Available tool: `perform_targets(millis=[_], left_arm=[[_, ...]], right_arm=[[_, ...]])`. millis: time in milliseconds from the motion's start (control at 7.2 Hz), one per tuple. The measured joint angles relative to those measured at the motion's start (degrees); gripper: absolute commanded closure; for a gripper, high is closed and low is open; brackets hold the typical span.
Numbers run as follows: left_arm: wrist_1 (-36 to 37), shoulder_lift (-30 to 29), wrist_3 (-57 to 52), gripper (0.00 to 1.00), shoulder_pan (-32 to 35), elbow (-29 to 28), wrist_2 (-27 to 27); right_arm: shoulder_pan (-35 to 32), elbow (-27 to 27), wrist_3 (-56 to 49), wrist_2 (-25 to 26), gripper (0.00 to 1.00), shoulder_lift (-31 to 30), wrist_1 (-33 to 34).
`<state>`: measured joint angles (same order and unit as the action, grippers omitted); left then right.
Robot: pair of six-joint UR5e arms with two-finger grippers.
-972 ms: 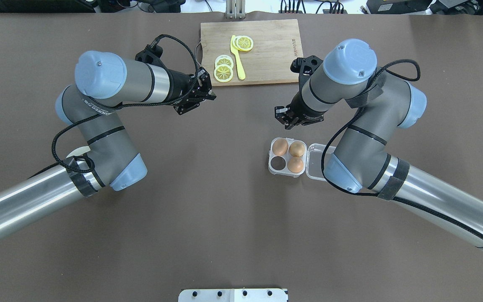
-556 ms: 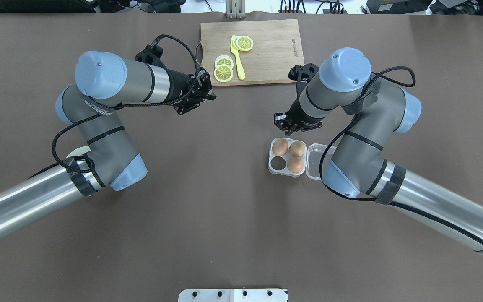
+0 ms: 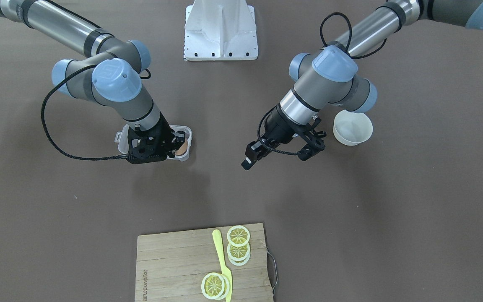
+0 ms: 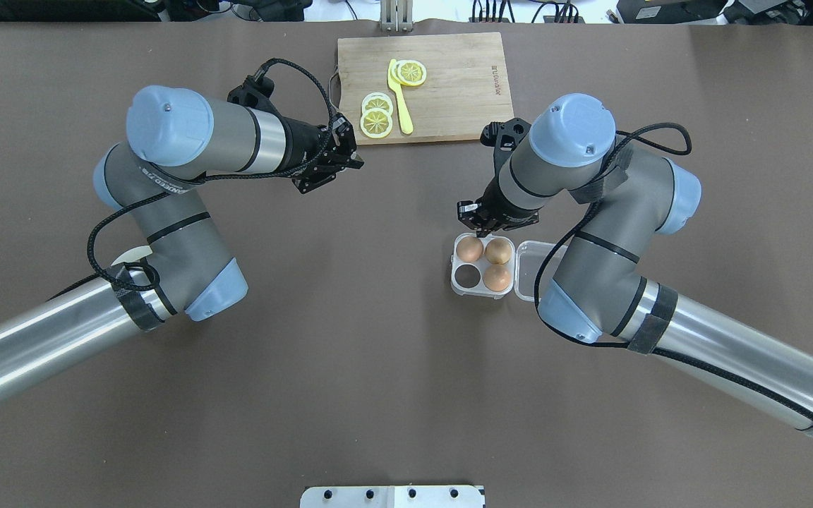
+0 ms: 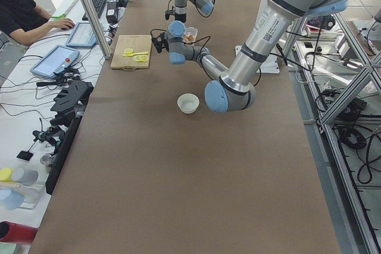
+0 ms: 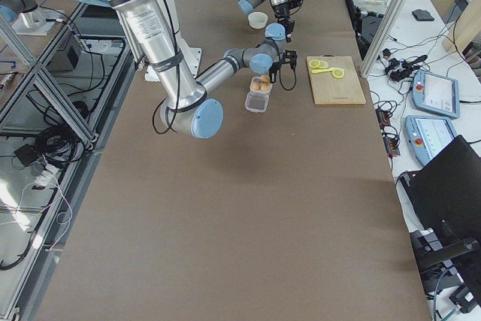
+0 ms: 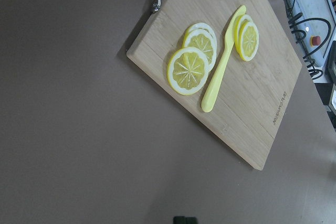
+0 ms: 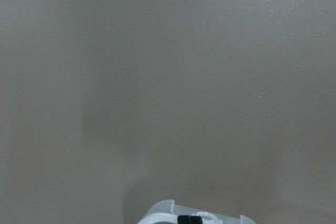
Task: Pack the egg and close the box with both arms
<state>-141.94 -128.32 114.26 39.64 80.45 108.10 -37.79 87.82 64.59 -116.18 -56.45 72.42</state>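
Room: bare table [image 4: 378,339] all round box [image 4: 454,281].
Box: lid [image 4: 528,259] open flat; three eggs [image 4: 497,250], one cell [image 4: 468,276] vacant.
Right gripper [image 4: 478,227]: clenched, empty, at far rim.
Left gripper [image 4: 358,163]: clenched, empty, well apart.

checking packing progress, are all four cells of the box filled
No, the box holds three eggs and one cell is empty.

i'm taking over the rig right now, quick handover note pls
Left gripper: above the brown table beside the wooden cutting board, nothing seen in it; shut.
Right gripper: at the far edge of the clear plastic four-cell egg case; jaws unclear.
Done: three brown eggs seated; lid lies open.
Left: fill the empty cell nearest the robot, close lid. No loose egg visible; round white bowl looks empty.
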Motion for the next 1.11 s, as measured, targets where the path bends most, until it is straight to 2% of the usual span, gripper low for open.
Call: perform_targets(millis=[694, 1111], left_arm=[[0.0, 0.0, 0.0, 1.00, -0.1, -0.2, 0.0], [0.1, 0.0, 0.0, 1.00, -0.1, -0.3, -0.1]], right_arm=[[-0.1, 0.1, 0.0, 0.4, 1.00, 0.2, 0.0], [-4.4, 1.6, 0.2, -3.0, 1.00, 0.9, 0.1]])
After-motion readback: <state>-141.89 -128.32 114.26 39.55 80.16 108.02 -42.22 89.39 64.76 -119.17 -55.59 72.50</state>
